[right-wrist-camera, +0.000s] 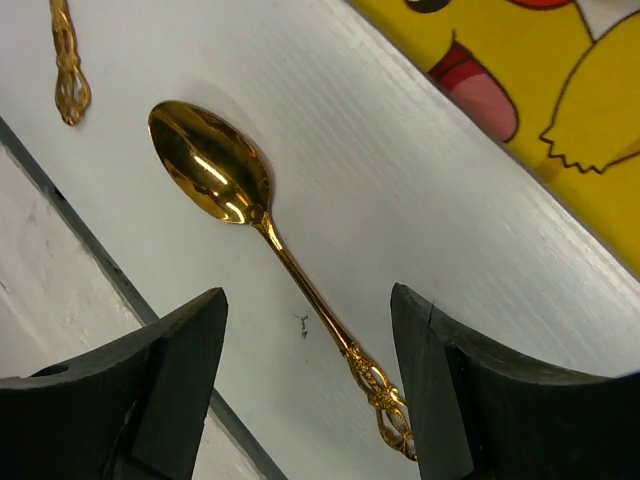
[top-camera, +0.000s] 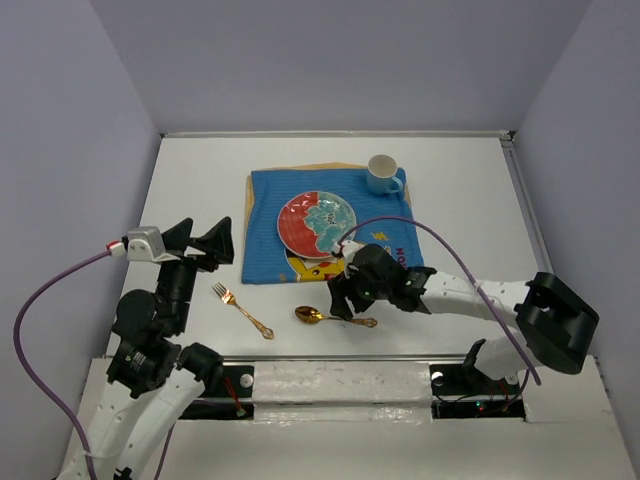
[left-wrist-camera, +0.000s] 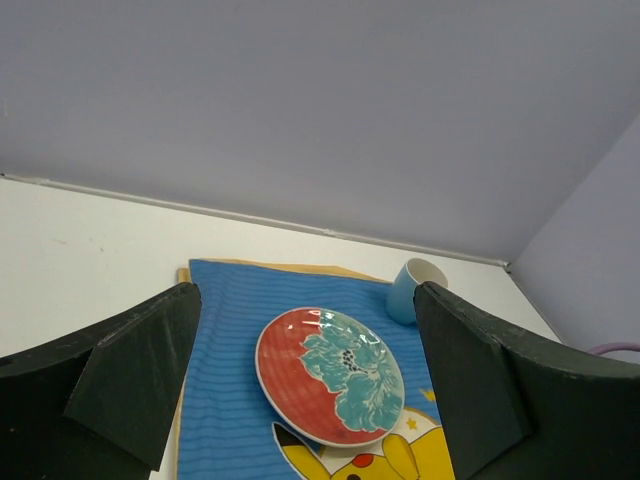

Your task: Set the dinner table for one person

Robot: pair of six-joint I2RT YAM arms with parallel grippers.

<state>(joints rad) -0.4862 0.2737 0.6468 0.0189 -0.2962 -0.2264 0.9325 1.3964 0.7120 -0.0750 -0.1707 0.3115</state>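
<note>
Your two arms (top-camera: 462, 293) are white with black joints. A purple cable (top-camera: 35, 290) loops from each, and your fingers (left-wrist-camera: 135, 375) are black.

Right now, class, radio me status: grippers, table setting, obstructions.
Left gripper open, empty. Right gripper open over gold spoon on dinner table. Plate, cup on placemat; fork off it. Nothing blocking.

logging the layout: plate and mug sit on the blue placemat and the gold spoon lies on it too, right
No: the gold spoon lies on the bare white table, off the placemat's near edge; the right wrist view shows it. Plate and mug are on it.
</note>
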